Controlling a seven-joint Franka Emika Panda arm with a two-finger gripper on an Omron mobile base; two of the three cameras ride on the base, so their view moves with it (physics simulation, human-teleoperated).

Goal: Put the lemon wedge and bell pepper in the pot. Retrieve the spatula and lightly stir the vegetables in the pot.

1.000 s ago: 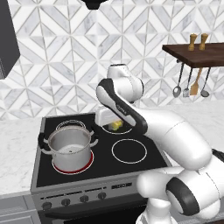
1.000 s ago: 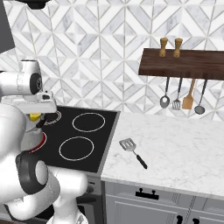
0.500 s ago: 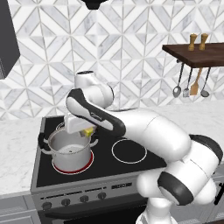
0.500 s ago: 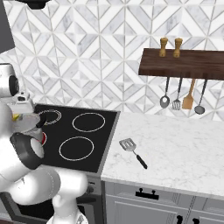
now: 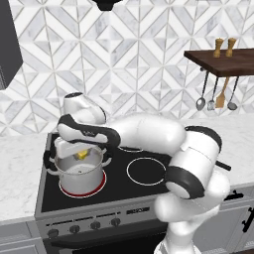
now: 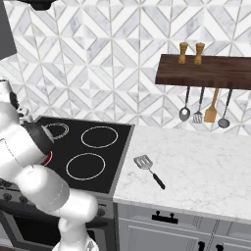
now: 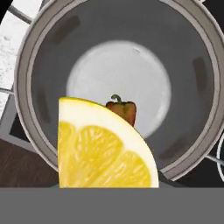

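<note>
At the lower left of the left base view, the gripper holds the lemon wedge clamped over the stockpot. In the hand view the bell pepper lies inside already. I think the fingers should open only here, over the mouth's middle, so the wedge drops inside.

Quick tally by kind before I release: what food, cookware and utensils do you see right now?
Food: 2, the lemon wedge and a bell pepper in the pot.
Cookware: 1, the pot.
Utensils: 5, the spatula on the counter, plus a spoon, a ladle, a slotted turner and a wooden turner hanging.
Total: 8.
</note>
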